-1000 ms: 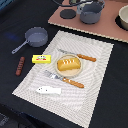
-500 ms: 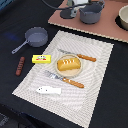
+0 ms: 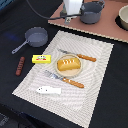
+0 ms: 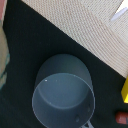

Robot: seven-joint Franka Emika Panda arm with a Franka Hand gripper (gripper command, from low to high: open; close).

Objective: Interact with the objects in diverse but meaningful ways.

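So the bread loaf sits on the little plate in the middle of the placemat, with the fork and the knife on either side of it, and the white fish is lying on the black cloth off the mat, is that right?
Not quite. The exterior view shows the white fish lying on the striped placemat, near its corner, not on the black cloth. The rest holds: the bread loaf sits on the small plate, with the fork and the knife on either side of it.

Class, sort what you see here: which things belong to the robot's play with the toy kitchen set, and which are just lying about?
Job:
golden bread loaf
yellow butter block
white fish
red-brown sausage
grey long-handled saucepan
orange-handled fork
orange-handled knife
dark grey pot
brown toy stove top

Lying about:
striped cloth placemat
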